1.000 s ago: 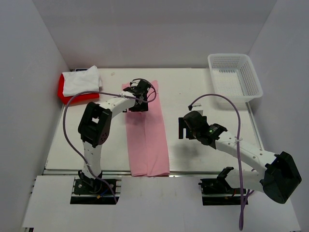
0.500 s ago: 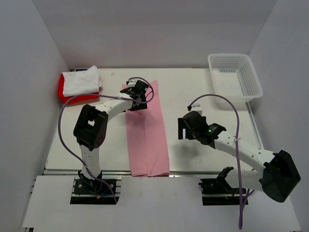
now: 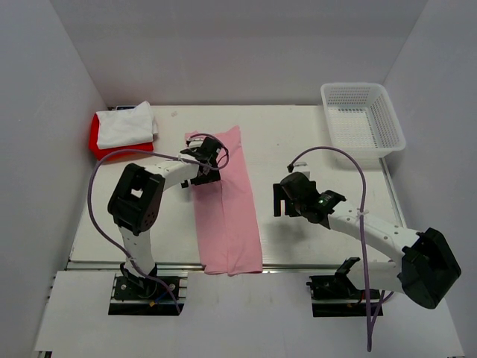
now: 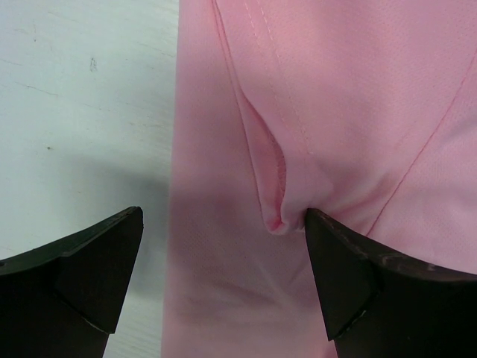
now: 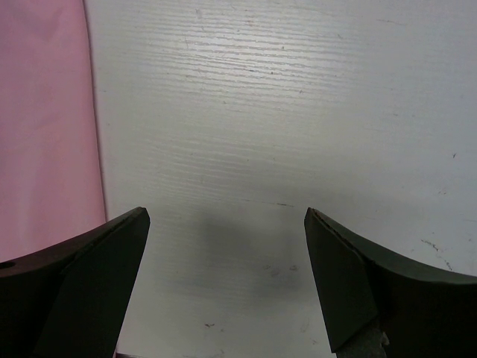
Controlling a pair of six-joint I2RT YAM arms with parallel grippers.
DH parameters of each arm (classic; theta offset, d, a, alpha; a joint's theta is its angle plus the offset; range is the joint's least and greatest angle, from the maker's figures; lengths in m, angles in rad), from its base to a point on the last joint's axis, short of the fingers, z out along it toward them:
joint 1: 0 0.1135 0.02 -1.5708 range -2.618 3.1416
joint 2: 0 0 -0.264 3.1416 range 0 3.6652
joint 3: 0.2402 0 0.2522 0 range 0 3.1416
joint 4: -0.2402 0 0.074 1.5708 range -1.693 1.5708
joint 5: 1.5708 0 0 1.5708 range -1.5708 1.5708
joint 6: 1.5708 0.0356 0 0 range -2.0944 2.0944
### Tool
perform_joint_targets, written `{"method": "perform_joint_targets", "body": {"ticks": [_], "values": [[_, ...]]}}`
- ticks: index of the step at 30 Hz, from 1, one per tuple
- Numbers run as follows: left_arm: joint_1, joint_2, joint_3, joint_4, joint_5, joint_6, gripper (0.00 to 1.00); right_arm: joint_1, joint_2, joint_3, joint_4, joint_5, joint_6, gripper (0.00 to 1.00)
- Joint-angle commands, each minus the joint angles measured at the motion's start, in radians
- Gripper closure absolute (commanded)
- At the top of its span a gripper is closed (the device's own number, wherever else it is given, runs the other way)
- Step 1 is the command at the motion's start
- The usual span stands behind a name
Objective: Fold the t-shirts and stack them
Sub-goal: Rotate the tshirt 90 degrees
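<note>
White walls close round a pale worktop (image 3: 298,142), where the pink t-shirt (image 3: 227,216) lies down the middle as a long narrow strip reaching toward the near edge. A folded white t-shirt (image 3: 125,125) sits on a red t-shirt (image 3: 112,151) in the far left corner, and a mesh basket (image 3: 387,119) stands in the far right corner. The left end effector (image 4: 223,224) hangs low over the strip's far left side. Its jaws are spread and straddle the cloth's edge, with a small pucker touching the right finger and nothing pinched. The right end effector (image 5: 223,216) is likewise spread and empty over bare worktop, just beside the strip's right edge. The step in hand looks like taking the far end to fold the strip crosswise. To do it well, the left jaws should drop onto the edge and catch every layer, pucker included. The right arm should pinch the opposite corner before both carry the end evenly toward the near hem.
</note>
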Motion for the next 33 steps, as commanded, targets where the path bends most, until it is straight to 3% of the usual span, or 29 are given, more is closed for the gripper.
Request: {"method": "perform_joint_targets", "body": {"ticks": [1,10,18,26,33], "values": [[0.001,-0.008,0.009,-0.013,0.055,0.008,0.0,0.0,0.029,0.003,0.029,-0.008,-0.006,0.1],[0.001,-0.035,0.242,-0.039,0.049,0.124,0.0,0.002,0.051,0.048,0.038,-0.02,-0.035,0.1],[-0.009,0.187,0.486,-0.105,0.156,0.209,0.0,-0.001,0.06,0.031,0.036,-0.032,-0.032,0.1],[0.001,0.303,0.451,-0.06,0.21,0.236,0.0,-0.003,0.057,0.011,0.039,-0.038,-0.015,0.1],[0.011,0.484,0.614,0.003,0.299,0.373,0.0,-0.006,0.075,0.009,0.045,-0.038,0.002,0.1]]}}
